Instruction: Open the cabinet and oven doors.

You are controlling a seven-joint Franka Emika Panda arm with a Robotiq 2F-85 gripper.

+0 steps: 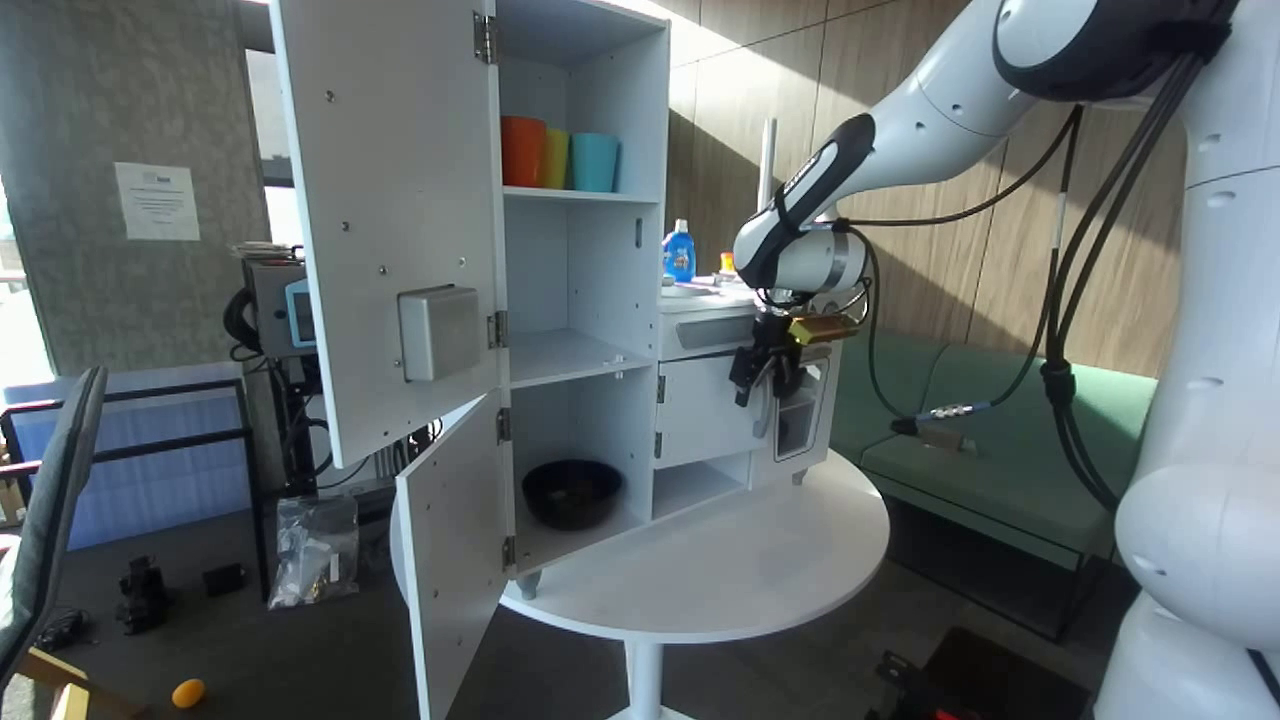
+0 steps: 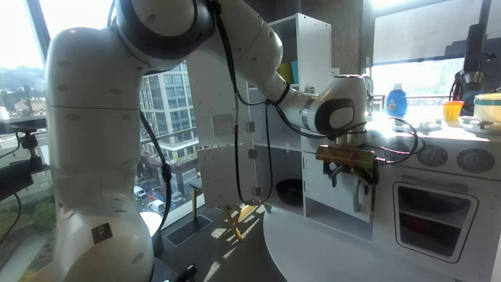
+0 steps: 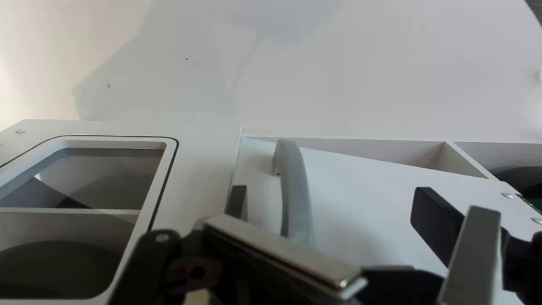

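A low white cabinet door point(image 1: 700, 415) with a curved grey handle point(image 2: 356, 196) sits beside the oven; it appears slightly ajar. My gripper point(image 2: 351, 183) is open at this door. In the wrist view my fingers point(image 3: 336, 212) stand on either side of the handle point(image 3: 294, 190), apart from it, with the left finger between handle and oven. The oven door point(image 2: 432, 223), with a dark window and a bar handle point(image 2: 434, 184), looks shut. The tall cabinet's upper door point(image 1: 400, 230) and lower door point(image 1: 460, 550) stand wide open in both exterior views.
Cups point(image 1: 594, 162) stand on an upper shelf and a black bowl point(image 1: 572, 494) at the cabinet bottom. A blue bottle point(image 2: 396, 101) and an orange cup point(image 2: 453, 110) are on the stove top. The kitchen stands on a round white table point(image 1: 720, 560). Cables hang from the arm.
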